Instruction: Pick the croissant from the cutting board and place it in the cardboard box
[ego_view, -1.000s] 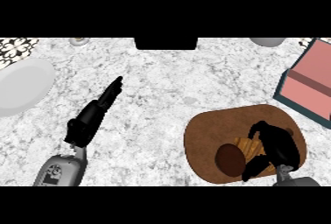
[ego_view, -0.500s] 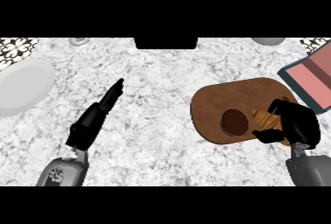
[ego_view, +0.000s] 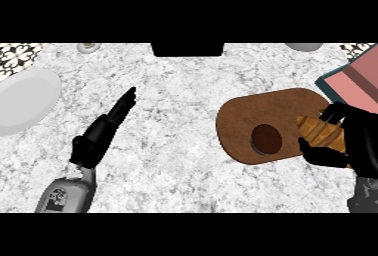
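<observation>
A counter (ego_view: 192, 100) of white stone with grey speckled veins fills almost the whole view, lit evenly with soft shadows. At its far edge, in the middle, sits a dark rectangular block (ego_view: 187, 48). A patch of black-and-white patterned tile (ego_view: 18, 54) shows in the far left corner, and a smaller patch of the same pattern (ego_view: 356, 49) shows in the far right corner. A large pale grey plate (ego_view: 26, 100) lies on the counter's left side. Near the far edge are a small round fitting (ego_view: 87, 46) toward the left and a grey rounded object (ego_view: 303, 46) toward the right.
</observation>
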